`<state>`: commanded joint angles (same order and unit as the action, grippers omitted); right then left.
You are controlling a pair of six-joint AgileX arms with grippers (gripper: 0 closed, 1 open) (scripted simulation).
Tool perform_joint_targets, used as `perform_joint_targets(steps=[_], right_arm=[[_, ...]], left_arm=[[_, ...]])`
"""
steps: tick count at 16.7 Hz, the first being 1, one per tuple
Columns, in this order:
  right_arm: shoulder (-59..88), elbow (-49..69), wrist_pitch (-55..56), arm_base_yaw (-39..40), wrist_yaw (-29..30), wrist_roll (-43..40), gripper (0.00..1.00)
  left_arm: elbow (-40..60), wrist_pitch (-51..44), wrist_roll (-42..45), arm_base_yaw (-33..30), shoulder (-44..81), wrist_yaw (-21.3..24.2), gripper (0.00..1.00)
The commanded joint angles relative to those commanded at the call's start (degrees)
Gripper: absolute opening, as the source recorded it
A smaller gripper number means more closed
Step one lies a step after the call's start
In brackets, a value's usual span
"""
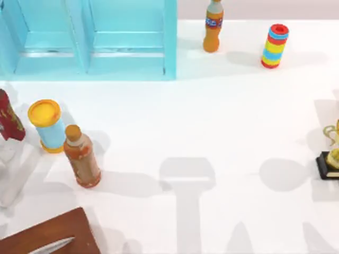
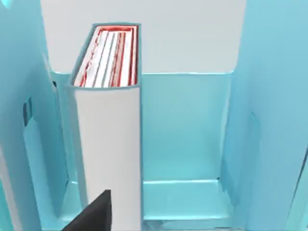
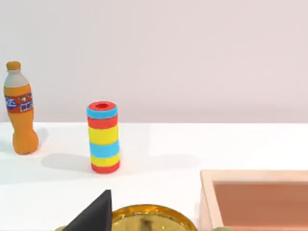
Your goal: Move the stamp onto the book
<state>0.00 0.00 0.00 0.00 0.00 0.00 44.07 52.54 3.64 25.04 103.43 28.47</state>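
The book (image 2: 108, 139) stood upright inside the cyan cabinet (image 1: 170, 37), faced by the left gripper (image 2: 94, 215). The right gripper (image 3: 94, 214) hung by the trophy (image 1: 332, 159). We could not tell either's jaws. We judged the stamp light and rigid, best pinched across its sides.

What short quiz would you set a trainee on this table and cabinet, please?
1. True or false: the book stands upright inside the cyan cabinet.
2. Which item stands nearest the wooden board? A) orange soda bottle B) brown-orange bottle C) striped cylinder
3. Fill in: the gold trophy stands at the table's ___ edge in the top view.
Key: 1 true; 2 B; 3 right.
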Motion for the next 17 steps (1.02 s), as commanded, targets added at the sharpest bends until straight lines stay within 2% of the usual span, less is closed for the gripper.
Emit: perform_joint_targets(steps=[3, 6, 14, 17], right_arm=[[0.0, 0.0, 0.0, 0.0, 0.0, 0.0, 1.0], [0.0, 0.0, 0.0, 0.0, 0.0, 0.0, 1.0], [0.0, 0.0, 0.0, 0.0, 0.0, 0.0, 1.0], [0.0, 0.0, 0.0, 0.0, 0.0, 0.0, 1.0]], left_arm=[[5.5, 6.8, 0.6, 3.1, 12.9, 3.2, 1.0], [8.9, 11.2, 1.1, 4.9, 20.4, 5.2, 1.0], [9.7, 12.3, 1.2, 5.1, 22.5, 5.6, 1.0], [13.6, 10.8, 1.0, 4.2, 24.6, 4.6, 1.0]])
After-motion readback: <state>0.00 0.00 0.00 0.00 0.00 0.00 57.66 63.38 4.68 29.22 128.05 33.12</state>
